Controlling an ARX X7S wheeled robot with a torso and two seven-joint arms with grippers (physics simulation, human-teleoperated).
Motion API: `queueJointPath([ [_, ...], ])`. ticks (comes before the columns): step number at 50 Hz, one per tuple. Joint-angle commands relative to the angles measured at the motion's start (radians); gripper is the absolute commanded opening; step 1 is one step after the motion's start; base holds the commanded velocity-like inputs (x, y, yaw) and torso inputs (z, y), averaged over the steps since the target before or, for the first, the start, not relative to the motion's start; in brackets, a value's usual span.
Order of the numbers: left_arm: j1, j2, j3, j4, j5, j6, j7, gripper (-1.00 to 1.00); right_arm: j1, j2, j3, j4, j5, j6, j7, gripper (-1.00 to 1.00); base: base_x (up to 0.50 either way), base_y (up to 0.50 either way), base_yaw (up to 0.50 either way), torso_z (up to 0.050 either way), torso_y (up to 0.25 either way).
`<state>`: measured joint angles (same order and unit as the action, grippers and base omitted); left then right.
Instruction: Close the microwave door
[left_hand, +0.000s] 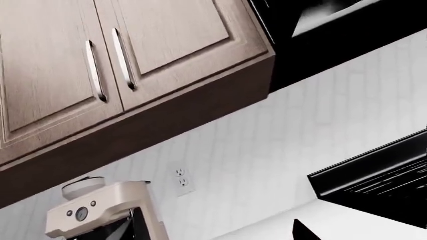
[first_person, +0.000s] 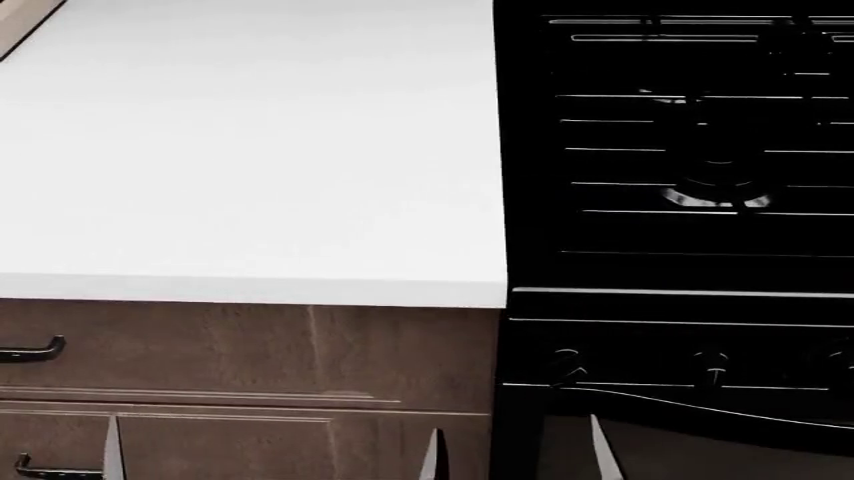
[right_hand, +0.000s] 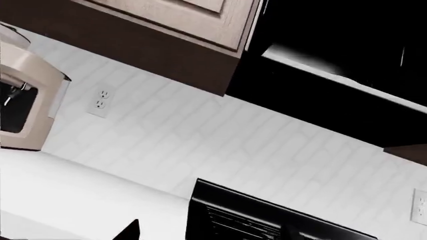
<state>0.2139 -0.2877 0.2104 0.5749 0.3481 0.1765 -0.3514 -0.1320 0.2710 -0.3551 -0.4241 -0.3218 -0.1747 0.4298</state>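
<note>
the robot stands facing the white table (first_person: 254, 150) with the black stove (first_person: 681, 180) to its right, and this looks like the approach step, nothing touched yet. the microwave (right_hand: 333, 65) hangs above the stove, a dark mass up beside the wooden wall cabinets (left_hand: 100, 65), well above where the arms are now; it shows only in the 2 wrist views, and from these angles i cannot tell how far its door stands open or where its edge lies. a cream coffee machine (left_hand: 100, 212) sits further along the table under the cabinets, near a wall outlet (left_hand: 183, 180). of the fingers only thin tips peek in at the bottom of the head view, so i cannot tell how wide either pair is spread, though nothing seems to be held. the next move, as i judge it, calls for raising an arm toward the microwave, finding the door's free edge, and pushing it shut.
</note>
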Motion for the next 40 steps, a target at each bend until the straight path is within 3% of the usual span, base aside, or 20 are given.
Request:
queueJointPath([
  [1, 0.048, -0.026, -0.006, 0.087, 0.091, 0.031, -0.029, 1.00, -0.032, 0.015, 0.011, -0.076, -0.060, -0.040, 0.052, 1.00, 0.00, 0.00, 0.00, 0.000, 0.000],
  [15, 0.050, -0.027, -0.007, 0.093, 0.127, 0.044, -0.055, 1.00, -0.037, 0.024, 0.005, -0.069, -0.146, -0.032, 0.075, 1.00, 0.05, 0.00, 0.00, 0.000, 0.000],
  [40, 0.051, -0.031, 0.000, 0.120, 0.134, 0.035, -0.059, 1.00, -0.033, 0.023, 0.009, -0.069, -0.161, -0.011, 0.097, 1.00, 0.50, 0.00, 0.00, 0.000, 0.000],
])
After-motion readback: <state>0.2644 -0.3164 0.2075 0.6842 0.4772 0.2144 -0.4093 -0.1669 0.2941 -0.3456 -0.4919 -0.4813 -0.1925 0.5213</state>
